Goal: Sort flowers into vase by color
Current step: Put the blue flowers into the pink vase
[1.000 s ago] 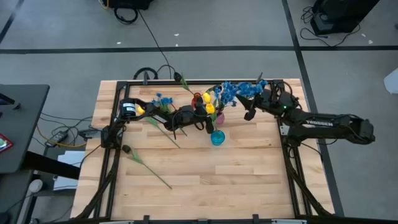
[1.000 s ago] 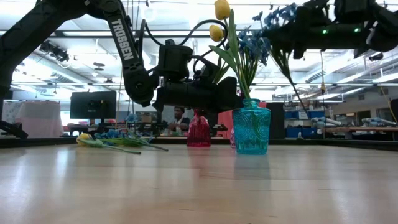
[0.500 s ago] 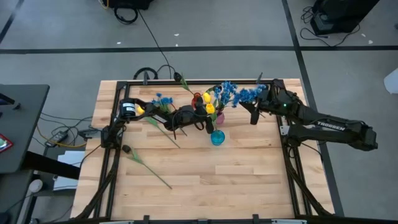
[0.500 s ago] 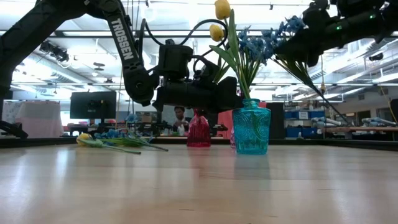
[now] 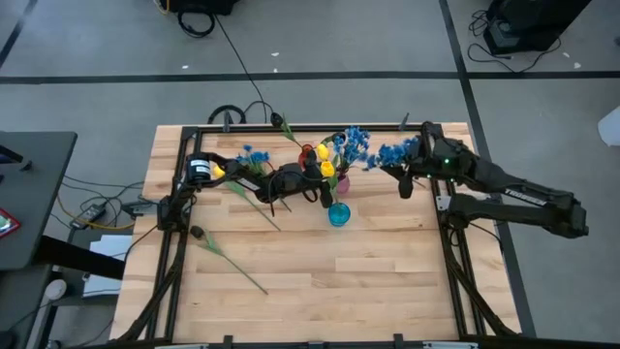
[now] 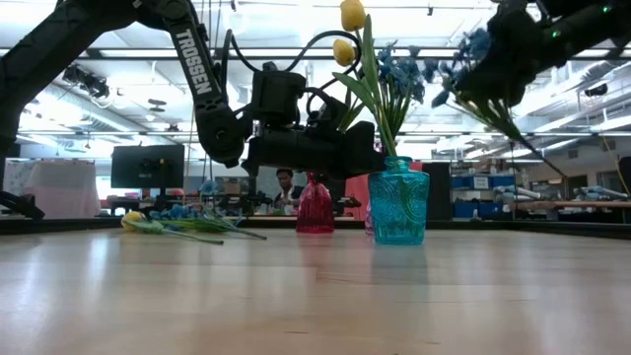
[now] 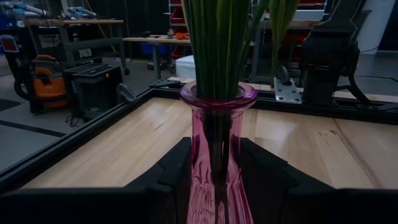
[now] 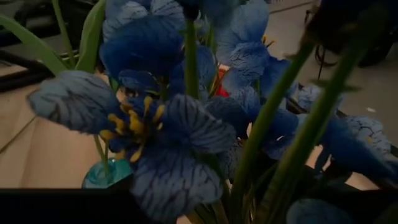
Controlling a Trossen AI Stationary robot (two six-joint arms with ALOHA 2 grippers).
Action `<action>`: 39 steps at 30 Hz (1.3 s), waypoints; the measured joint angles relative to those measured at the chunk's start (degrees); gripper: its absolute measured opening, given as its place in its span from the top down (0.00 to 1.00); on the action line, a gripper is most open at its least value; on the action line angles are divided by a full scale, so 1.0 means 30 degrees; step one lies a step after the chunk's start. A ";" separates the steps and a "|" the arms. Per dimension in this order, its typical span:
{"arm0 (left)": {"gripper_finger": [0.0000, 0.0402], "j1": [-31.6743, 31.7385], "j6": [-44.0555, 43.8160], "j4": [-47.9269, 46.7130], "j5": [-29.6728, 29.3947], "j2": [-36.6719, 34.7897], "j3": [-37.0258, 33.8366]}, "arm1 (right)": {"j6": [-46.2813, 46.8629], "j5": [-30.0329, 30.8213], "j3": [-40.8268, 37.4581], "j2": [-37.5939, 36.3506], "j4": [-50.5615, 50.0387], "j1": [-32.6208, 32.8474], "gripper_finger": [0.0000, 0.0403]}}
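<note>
A pink vase point(image 7: 217, 143) stands on the table near its far edge, with yellow tulips point(image 5: 325, 160), blue blossoms point(image 5: 354, 145) and green stems point(image 7: 214, 43) in it. My left gripper point(image 5: 325, 184) lies level and is shut on this vase. To the vase's right, above the table, my right gripper point(image 5: 404, 174) is shut on a spray of blue flowers point(image 5: 392, 152). In the low view the spray point(image 6: 473, 54) sits high, apart from the vase's flowers. More flowers point(image 5: 242, 160) lie flat on the table at the far left. My left gripper has the pink vase's upper body between its two fingers point(image 7: 168, 177), one on each side. The fingers come level from the table's left. The vase stands upright; its foot is out of view. My right gripper holds the blue spray by its green stems point(image 8: 273, 130), coming from the table's right and slanting a little down. Blossoms hide the place of contact. The spray is lifted clear, blossoms toward the pink vase, and its stem end point(image 6: 537, 143) slants down behind the gripper.
A teal vase point(image 5: 338, 214) stands just nearer than the pink one. A red vase point(image 6: 315, 207) shows behind my left gripper. A loose stem point(image 5: 232, 260) lies at the near left. A black frame rail point(image 5: 291, 127) runs round the table.
My right gripper has drawn back toward the table's right edge and a little down, tipping closer to level. The blue spray has come away from the flowers in the pink vase, and its stem end has swung out toward the right.
</note>
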 joint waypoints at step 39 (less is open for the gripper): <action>0.70 0.0007 -0.0529 0.0280 0.0012 0.0029 -0.0015 | -0.1584 0.1431 0.2757 0.4780 -0.8125 0.0489 0.19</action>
